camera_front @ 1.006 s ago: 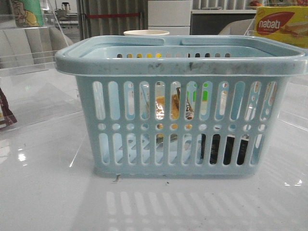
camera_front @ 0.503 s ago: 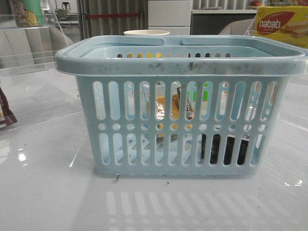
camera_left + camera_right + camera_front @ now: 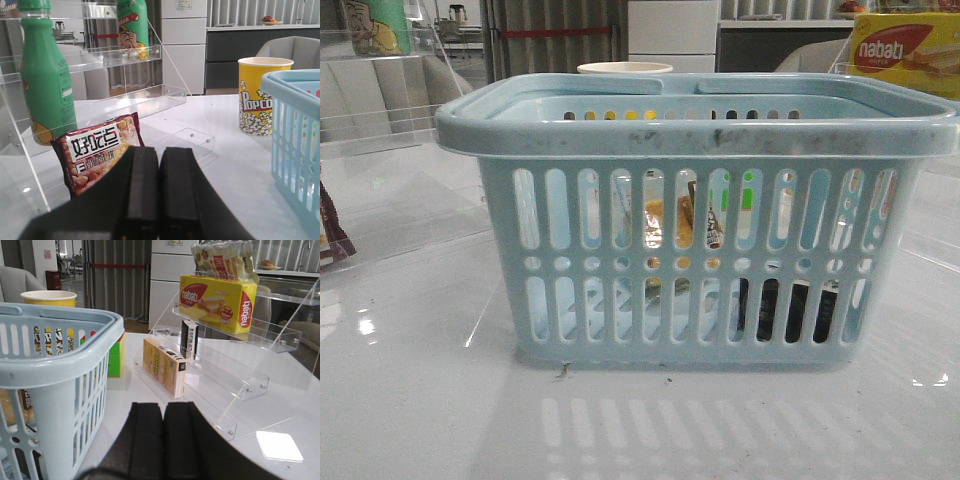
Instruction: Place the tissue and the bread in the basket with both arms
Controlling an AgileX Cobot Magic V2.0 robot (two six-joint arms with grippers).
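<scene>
The light blue basket (image 3: 700,130) fills the middle of the front view. Through its slotted wall I see the bread (image 3: 681,222), pale yellow-tan with a dark label band, inside near the middle. The black tissue pack (image 3: 797,312) lies on the basket floor toward the right. Neither gripper shows in the front view. My left gripper (image 3: 159,150) is shut and empty, with the basket (image 3: 295,140) off to its side. My right gripper (image 3: 164,407) is shut and empty, beside the basket's other side (image 3: 60,365).
Near the left gripper are a maroon snack packet (image 3: 97,150), a green bottle (image 3: 45,85) on a clear acrylic shelf, and a popcorn cup (image 3: 260,95). Near the right gripper a clear tiered shelf holds a nabati box (image 3: 217,295) and a tan box (image 3: 164,366).
</scene>
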